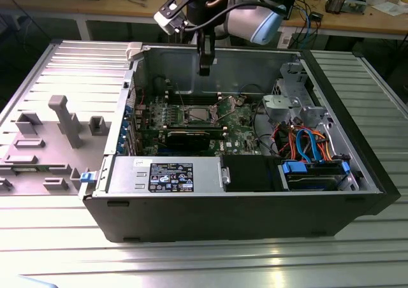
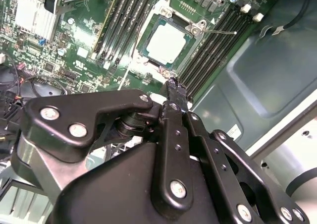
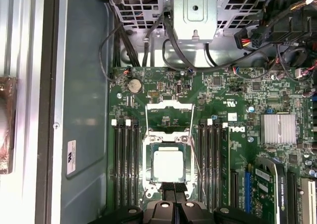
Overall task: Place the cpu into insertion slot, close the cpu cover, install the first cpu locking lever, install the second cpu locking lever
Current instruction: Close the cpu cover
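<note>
Metal tabletop (image 1: pixel 255 262) is occupied by an open computer case (image 1: pixel 223 215). The claw (image 3: pixel 173 188) is pressed together, empty. Just ahead, the cpu (image 3: pixel 171 165) is seated in the insertion slot (image 3: pixel 147 159), with the cpu cover (image 3: pixel 168 112) raised beyond. The cpu could be knocked askew by an off-line descent.

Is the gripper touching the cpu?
Apart. In the exterior view the gripper hangs high up, and the cpu lies well below it, with open space between them.
</note>
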Tool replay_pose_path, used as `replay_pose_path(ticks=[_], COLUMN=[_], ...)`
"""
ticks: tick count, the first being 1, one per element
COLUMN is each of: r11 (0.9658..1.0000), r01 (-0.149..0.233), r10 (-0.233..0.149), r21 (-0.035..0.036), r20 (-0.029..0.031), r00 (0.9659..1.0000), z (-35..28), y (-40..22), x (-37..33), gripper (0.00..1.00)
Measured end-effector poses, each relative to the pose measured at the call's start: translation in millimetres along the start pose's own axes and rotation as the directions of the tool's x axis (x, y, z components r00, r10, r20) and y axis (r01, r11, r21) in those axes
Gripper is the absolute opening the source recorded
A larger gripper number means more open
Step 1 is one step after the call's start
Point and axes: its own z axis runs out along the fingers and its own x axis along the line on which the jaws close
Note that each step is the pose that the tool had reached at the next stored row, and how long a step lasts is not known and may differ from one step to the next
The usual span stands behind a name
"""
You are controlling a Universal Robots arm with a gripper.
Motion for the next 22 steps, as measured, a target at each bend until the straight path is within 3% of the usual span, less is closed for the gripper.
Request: replay_pose_path(ticks=[5, 6, 7, 22], r11=[1.0000, 1.0000, 1.0000, 1.0000], r01=[0.000, 0.000, 0.000, 0.000], r10=[0.000, 0.000, 0.000, 0.000], r21=[0.0001, 0.0000, 0.0000, 0.0000], r20=[0.0000, -0.0001, -0.0001, 0.0000], r00=[1.0000, 1.0000, 1.0000, 1.0000], z=[-0.6, 1.0, 1.2, 1.5], y=[1.5, 10.0, 11.9, 19.1], x=[0.0, -0.1, -0.1, -0.2], gripper=[0.11, 0.11, 0.11, 0.11])
